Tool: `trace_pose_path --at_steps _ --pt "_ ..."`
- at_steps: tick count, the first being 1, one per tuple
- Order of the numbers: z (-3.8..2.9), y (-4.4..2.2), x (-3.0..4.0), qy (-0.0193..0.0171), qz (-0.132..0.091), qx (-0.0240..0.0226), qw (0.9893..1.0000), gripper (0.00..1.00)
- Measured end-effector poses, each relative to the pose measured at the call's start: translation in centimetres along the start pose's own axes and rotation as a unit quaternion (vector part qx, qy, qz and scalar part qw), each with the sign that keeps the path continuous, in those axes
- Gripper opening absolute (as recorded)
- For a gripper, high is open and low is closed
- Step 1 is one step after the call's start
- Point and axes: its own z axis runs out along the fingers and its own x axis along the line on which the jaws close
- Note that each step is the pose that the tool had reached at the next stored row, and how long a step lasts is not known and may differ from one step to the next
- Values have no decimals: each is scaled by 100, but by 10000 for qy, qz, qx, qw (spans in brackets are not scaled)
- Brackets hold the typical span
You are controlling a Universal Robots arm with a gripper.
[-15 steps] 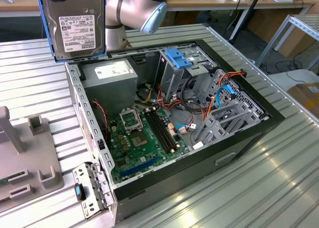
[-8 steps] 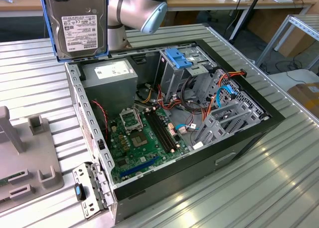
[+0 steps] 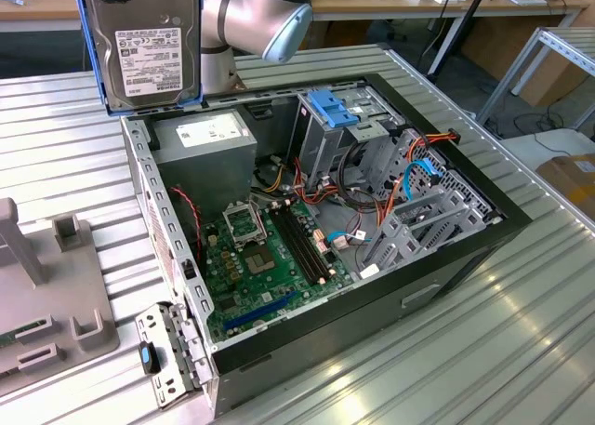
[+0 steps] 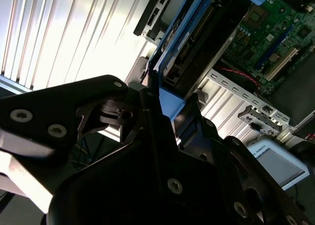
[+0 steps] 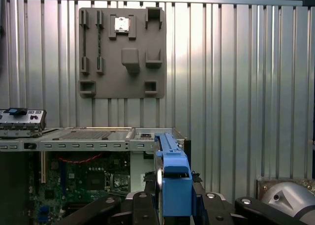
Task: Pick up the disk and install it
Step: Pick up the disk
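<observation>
Gripper [image 5: 172, 198] clamped on disk [image 3: 149, 39]; disk upright, long axis vertical, label toward exterior view, over computer case [image 3: 446, 285] edge.

Robot lab/workshop: opened PC case [image 3: 446, 285] on ribbed metal bench [image 3: 521, 351], desks [image 3: 372, 6] behind

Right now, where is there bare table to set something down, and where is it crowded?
Bare ribbed table on the exterior view's right of the computer case, and between the case and the grey fixture plate. Crowded: inside the case, around the cabled drive cage.
</observation>
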Motion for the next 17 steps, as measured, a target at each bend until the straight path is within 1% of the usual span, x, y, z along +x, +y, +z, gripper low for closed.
trace_pose_path --at_steps 2,4,5,7,10,17 --pt "0 -1 0 0 0 0 10000 36" --pt "1 -25 0 0 0 0 10000 36" --pt "1 -43 0 0 0 0 10000 36" --pt "1 -98 -1 0 0 0 10000 36" --pt "2 -142 -1 0 0 0 10000 36" --pt "2 -151 -1 0 0 0 10000 36"
